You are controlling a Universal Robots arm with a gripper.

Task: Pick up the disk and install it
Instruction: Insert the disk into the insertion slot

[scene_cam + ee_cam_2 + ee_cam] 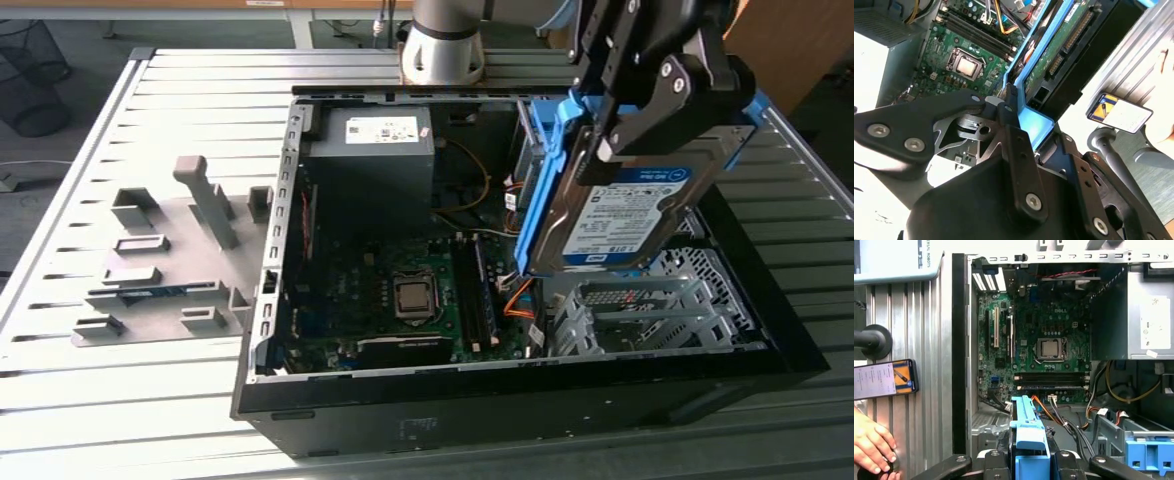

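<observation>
The disk (pixel 634 215) hangs tilted above the open computer case (pixel 534 390), over the side at the exterior view's right. It is silver with a blue-and-white label and blue side rails. My gripper (pixel 663 128) is shut on its upper end. In the second wrist view the disk's green circuit-board underside (pixel 1054 55) and blue rail sit between my black fingers (pixel 1009 107). The first wrist view has the blue handle of the disk (pixel 1028 427) clamped in my gripper (pixel 1029 456), with the motherboard (pixel 1039 345) below.
Inside the case are a grey metal power-supply box (pixel 371 150), the motherboard (pixel 400 290) and a metal drive cage (pixel 641 310) under the disk. A grey fixture with blocks (pixel 160 260) lies on the slatted table. A hand (pixel 871 445) rests near a phone (pixel 884 379).
</observation>
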